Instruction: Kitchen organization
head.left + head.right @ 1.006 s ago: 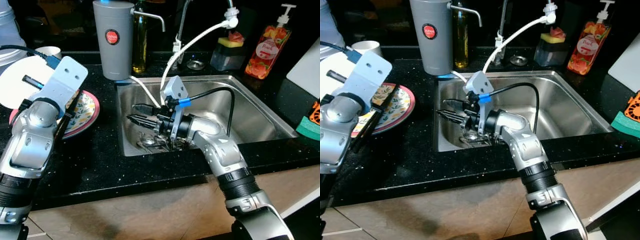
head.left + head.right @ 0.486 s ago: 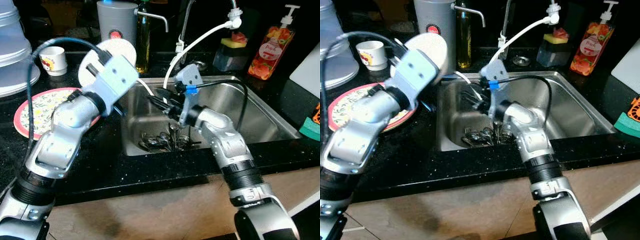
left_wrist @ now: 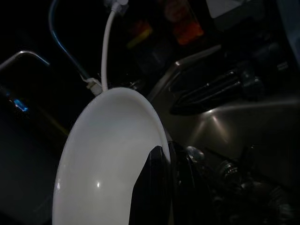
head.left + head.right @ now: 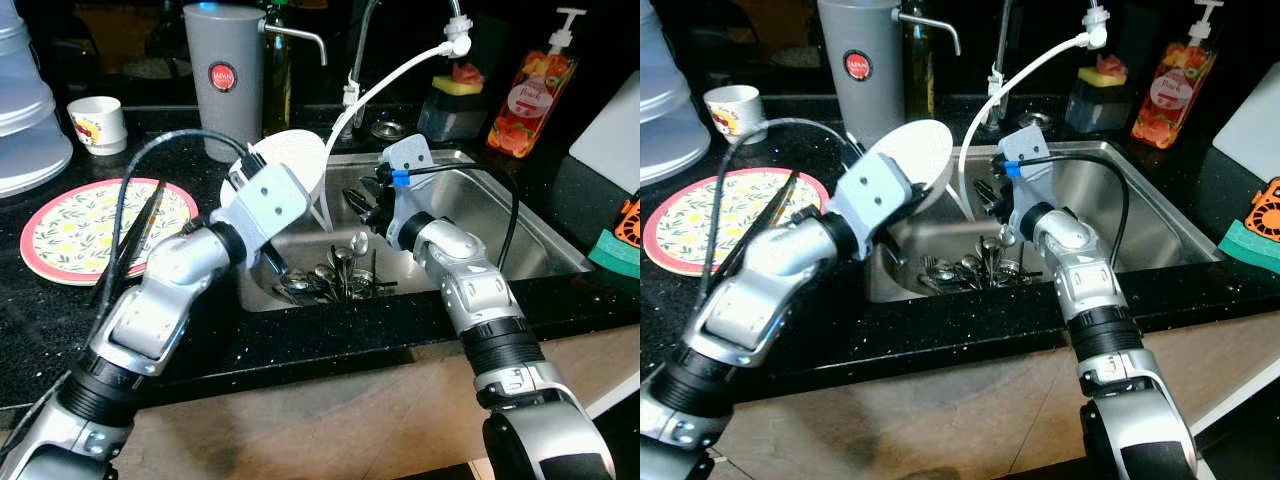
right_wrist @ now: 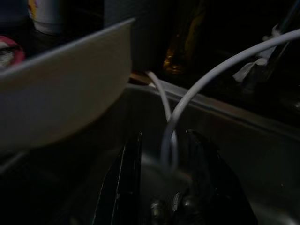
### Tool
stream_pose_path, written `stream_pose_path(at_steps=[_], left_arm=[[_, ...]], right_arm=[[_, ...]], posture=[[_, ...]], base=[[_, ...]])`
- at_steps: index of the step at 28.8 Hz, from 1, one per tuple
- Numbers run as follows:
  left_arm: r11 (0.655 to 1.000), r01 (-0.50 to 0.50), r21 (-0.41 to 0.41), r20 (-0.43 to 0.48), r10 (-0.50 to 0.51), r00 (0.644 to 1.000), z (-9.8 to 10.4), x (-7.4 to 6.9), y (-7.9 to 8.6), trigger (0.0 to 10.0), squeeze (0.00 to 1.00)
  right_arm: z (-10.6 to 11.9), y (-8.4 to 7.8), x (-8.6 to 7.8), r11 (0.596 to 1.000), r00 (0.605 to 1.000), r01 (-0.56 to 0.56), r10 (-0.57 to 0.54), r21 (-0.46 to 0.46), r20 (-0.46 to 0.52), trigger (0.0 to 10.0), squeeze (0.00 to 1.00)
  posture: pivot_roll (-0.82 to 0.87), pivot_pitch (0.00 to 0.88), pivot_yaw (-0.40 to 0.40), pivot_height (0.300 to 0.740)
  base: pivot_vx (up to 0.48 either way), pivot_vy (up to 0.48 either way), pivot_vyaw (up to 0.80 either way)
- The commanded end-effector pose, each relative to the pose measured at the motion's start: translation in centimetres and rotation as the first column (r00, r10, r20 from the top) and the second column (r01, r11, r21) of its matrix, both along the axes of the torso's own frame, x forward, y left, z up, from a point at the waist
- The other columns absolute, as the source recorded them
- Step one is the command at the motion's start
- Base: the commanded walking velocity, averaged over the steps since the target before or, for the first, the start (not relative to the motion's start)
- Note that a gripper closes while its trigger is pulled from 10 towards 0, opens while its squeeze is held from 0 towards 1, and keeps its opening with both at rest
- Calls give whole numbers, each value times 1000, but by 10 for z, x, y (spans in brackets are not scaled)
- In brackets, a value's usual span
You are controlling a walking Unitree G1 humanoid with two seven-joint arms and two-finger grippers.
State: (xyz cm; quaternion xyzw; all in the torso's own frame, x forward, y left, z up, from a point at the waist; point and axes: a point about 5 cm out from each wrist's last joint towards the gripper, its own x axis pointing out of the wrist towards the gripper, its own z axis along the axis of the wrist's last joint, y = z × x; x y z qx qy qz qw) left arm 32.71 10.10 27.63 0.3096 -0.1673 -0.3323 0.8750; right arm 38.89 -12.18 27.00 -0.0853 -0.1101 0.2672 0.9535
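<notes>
In the head views, the left gripper (image 4: 902, 205) is mostly hidden behind its own grey wrist bracket, so its jaws can hardly be made out here. It holds a white round plate (image 4: 921, 165) tilted on edge, above the left rim of the stainless steel sink (image 4: 1160, 225). The right gripper (image 4: 358, 200) is held above the sink just beside the plate; its black fingers (image 4: 352, 194) stand a little apart, with nothing between them. A pile of metal cutlery (image 4: 335, 280) lies on the sink bottom, in plain view between the two arms. On the black worktop (image 4: 200, 330), to the left, lies a flowered plate with a pink rim (image 4: 75, 225), and black chopsticks (image 4: 135, 240) rest across it.

The left wrist view is dark. The jaws are closed on the rim of the white plate (image 3: 110, 154), one black finger (image 3: 152, 187) lying over its inner face. A white hose (image 3: 107, 44) runs behind the plate, and the cutlery is only a dim shape.

The right wrist view is dark too. The two fingers (image 5: 126, 183) are apart and grip nothing; the white hose (image 5: 197, 86) passes just in front of them, but I cannot tell if it touches. The underside of the plate (image 5: 61, 93) is near.
</notes>
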Motion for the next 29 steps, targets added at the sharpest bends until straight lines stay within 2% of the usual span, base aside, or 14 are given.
stream_pose_path(at_steps=[1,2,3,5,8,11,12,14,15,17,18,20,22,29], left_arm=[[1000,20,22,30,-20,999,1,-1,-4,0,0],[997,13,79,58,-18,998,1,-2,-3,0,0],[986,-13,164,101,-4,995,0,-1,1,0,0],[986,-13,164,101,-4,995,0,-1,1,0,0],[946,-77,316,181,19,983,-3,1,11,0,0],[941,-79,329,187,18,982,-4,2,12,0,0],[930,-59,364,194,-13,981,-9,0,11,0,0],[923,-49,381,197,-29,980,-11,-2,11,0,0],[921,-38,388,206,-47,977,-12,-3,9,0,0],[921,-38,388,206,-47,977,-12,-3,9,0,0],[922,-27,386,219,-63,974,-12,-5,7,0,0],[929,-4,370,287,-111,951,-6,-9,0,0,0],[930,5,367,311,-127,942,-4,-11,-2,0,0],[924,-12,382,401,-154,903,1,-13,-3,0,0]], right_arm=[[7,1,-1,999,1000,-15,15,43,2,10000,0],[10,0,0,997,1000,-5,5,72,4,10000,0],[17,-5,4,988,999,49,-51,148,8,10000,1000],[17,-5,4,988,999,49,-51,148,8,10000,1000],[43,-21,11,923,988,135,-154,360,24,10000,1000],[48,-23,11,911,987,131,-157,391,33,10000,1000],[58,-16,9,905,995,65,-88,421,35,10000,1000],[60,-10,8,912,999,27,-42,409,28,10000,1000],[59,0,6,929,999,-36,33,368,14,10000,298],[59,0,6,929,999,-36,33,368,14,10000,298],[56,8,4,940,997,-77,83,334,-3,10000,0],[45,22,0,948,982,-156,180,277,-62,10000,0],[42,25,0,947,976,-170,199,273,-84,10000,0],[34,24,3,964,980,-128,160,232,-122,10000,0]], posture=[[-32,84,-28,740],[-27,87,-31,740],[-24,89,-33,740],[-24,89,-33,740],[-22,94,-38,740],[-22,96,-40,740],[-23,101,-41,740],[-23,101,-41,740],[-23,101,-41,740],[-23,101,-41,740],[-24,103,-42,740],[-22,105,-45,740],[-22,105,-45,740],[-23,106,-47,740]], base=[[0,0,0],[0,0,0],[0,0,0],[0,0,0],[0,0,0],[0,0,0],[0,0,0],[0,0,0],[0,0,0],[0,0,0],[0,0,0],[0,0,0],[0,0,0],[0,0,0]])
